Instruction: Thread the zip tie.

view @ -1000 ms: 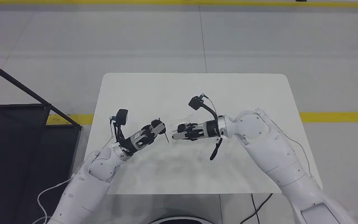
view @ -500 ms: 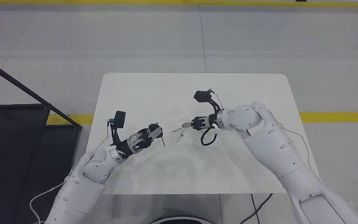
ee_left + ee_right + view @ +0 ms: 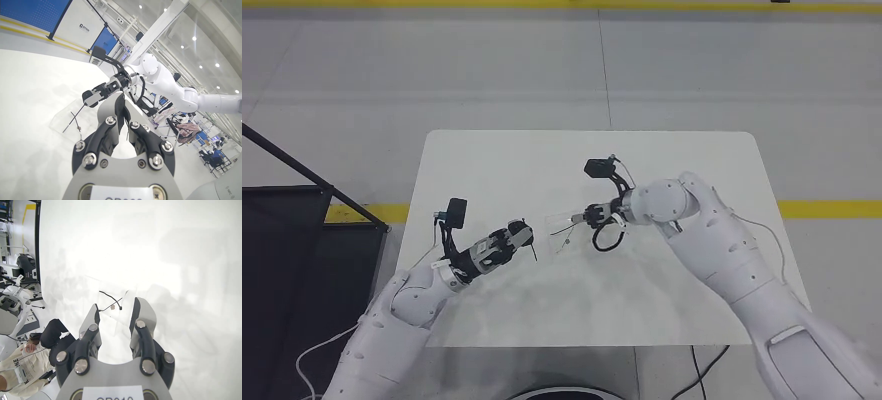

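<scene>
this is a big industrial hall used as a robotics lab. the white table (image 3: 492, 170) stands on a smooth grey floor (image 3: 542, 70) with yellow lines (image 3: 832, 208) running past the table on both sides. beside the table is a black screen (image 3: 282, 260). beyond the table are blue partition panels (image 3: 37, 17) in black frames, white steel beams (image 3: 170, 17), a high ceiling with round lights (image 3: 194, 38), and office chairs (image 3: 173, 126) among cluttered work benches.

A white table (image 3: 692, 200) with rounded corners carries a clear plastic sheet (image 3: 58, 119), which lies flat near its middle. A curved black zip tie (image 3: 113, 298) lies on that sheet, beside a small pale scrap (image 3: 112, 307).
</scene>
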`<state>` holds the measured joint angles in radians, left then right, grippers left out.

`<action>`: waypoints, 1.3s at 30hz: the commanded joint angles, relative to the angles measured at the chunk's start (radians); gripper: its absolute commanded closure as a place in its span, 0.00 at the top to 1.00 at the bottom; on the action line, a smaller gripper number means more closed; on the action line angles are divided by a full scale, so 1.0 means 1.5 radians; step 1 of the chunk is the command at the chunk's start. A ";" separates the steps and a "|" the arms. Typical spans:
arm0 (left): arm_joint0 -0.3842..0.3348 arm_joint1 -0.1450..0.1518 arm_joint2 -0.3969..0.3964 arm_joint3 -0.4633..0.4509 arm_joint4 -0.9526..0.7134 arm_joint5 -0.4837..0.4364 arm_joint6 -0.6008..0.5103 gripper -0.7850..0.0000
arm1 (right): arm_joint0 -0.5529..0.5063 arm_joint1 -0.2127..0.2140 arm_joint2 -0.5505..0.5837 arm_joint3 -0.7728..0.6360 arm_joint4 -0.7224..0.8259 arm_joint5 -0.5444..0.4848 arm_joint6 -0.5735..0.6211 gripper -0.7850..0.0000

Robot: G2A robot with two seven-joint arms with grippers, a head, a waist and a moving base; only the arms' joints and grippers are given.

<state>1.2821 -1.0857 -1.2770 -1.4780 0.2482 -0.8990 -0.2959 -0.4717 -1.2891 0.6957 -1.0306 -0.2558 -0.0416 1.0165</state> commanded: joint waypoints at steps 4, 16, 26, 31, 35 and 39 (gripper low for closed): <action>0.000 0.000 0.000 0.000 0.000 0.000 0.000 0.00 | 0.009 -0.008 -0.005 0.020 -0.001 -0.004 -0.001 0.46; 0.000 0.000 0.000 0.000 0.000 0.000 0.000 0.00 | 0.012 -0.017 -0.002 0.035 -0.004 -0.015 -0.002 0.35; 0.000 0.000 0.000 0.000 0.000 0.000 0.000 0.00 | 0.006 -0.017 0.008 0.031 -0.014 -0.016 0.003 0.18; 0.000 0.000 0.000 0.000 0.000 0.000 0.000 0.00 | 0.002 -0.017 0.014 0.028 -0.019 -0.017 0.008 0.14; 0.000 0.000 0.000 0.000 0.000 0.000 0.000 0.00 | 0.002 -0.018 0.018 0.029 -0.021 -0.018 0.010 0.05; 0.000 0.000 0.000 0.000 0.000 0.000 0.000 0.00 | 0.001 -0.019 0.020 0.030 -0.023 -0.020 0.013 0.00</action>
<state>1.2821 -1.0857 -1.2770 -1.4780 0.2481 -0.8990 -0.2959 -0.4703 -1.3169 0.7248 -0.9861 -0.2881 -0.0704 1.0342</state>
